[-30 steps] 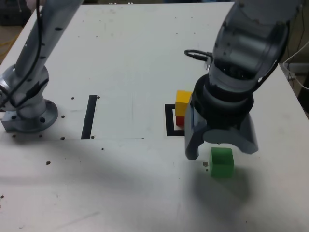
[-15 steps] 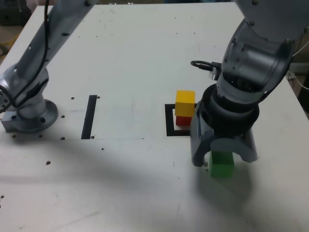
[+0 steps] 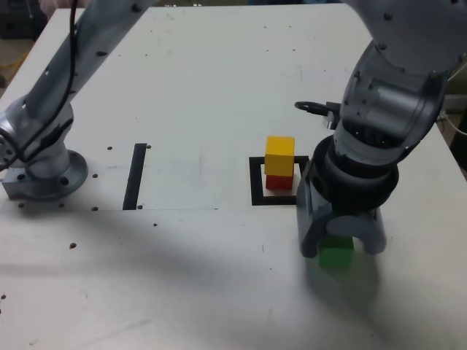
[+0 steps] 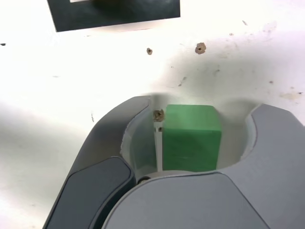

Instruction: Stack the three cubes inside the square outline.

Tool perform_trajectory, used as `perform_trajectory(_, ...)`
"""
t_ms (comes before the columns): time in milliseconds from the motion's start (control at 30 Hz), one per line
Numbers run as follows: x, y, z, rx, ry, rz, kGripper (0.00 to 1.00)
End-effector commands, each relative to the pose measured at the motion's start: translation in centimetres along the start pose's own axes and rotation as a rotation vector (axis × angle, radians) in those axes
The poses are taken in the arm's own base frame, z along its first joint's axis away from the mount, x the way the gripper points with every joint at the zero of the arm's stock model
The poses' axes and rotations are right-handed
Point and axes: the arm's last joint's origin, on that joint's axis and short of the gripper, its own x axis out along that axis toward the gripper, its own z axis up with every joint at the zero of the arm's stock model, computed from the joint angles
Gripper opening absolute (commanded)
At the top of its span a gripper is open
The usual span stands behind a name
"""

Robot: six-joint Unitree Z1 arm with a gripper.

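The green cube [image 3: 336, 254] sits on the white table in front of the square outline [image 3: 257, 182], toward the exterior view's right. My gripper [image 3: 341, 246] has come down over it, one finger on each side. In the wrist view the green cube [image 4: 190, 138] lies between the fingers of the gripper [image 4: 200, 109], with a narrow gap on one side and a wider one on the other, so the jaws are still open around it. The yellow cube [image 3: 279, 154] rests on the red cube [image 3: 276, 181] inside the outline. A corner of the outline [image 4: 119, 12] shows in the wrist view.
A straight black strip [image 3: 135, 175] lies on the table at the exterior view's left, near the arm's base [image 3: 44, 171]. A black cable loop [image 3: 314, 108] sticks out behind the wrist. Small screw holes [image 4: 200, 47] dot the tabletop.
The gripper has dropped lower onto the green cube and its jaws have narrowed around it. The cubes have not moved.
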Motion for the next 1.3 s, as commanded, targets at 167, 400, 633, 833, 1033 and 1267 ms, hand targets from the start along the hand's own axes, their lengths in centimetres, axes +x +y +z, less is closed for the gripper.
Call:
perform_trajectory(167, 0.3, 0.0, 0.3, -0.002, -0.011, 0.004, 0.58)
perform_trajectory(400, 0.4, 0.1, 0.2, -0.01, -0.004, 0.008, 0.42)
perform_trajectory(633, 0.6, 0.1, 0.3, -0.012, -0.016, 0.008, 0.27)
perform_trajectory(833, 0.2, 0.2, -0.1, -0.013, -0.022, -0.003, 0.27)
perform_trajectory(1033, -2.3, 1.4, -1.6, -0.013, -0.06, 0.003, 0.27)
perform_trajectory(1267, -5.9, 3.3, -3.8, 0.025, -0.116, 0.017, 0.27)
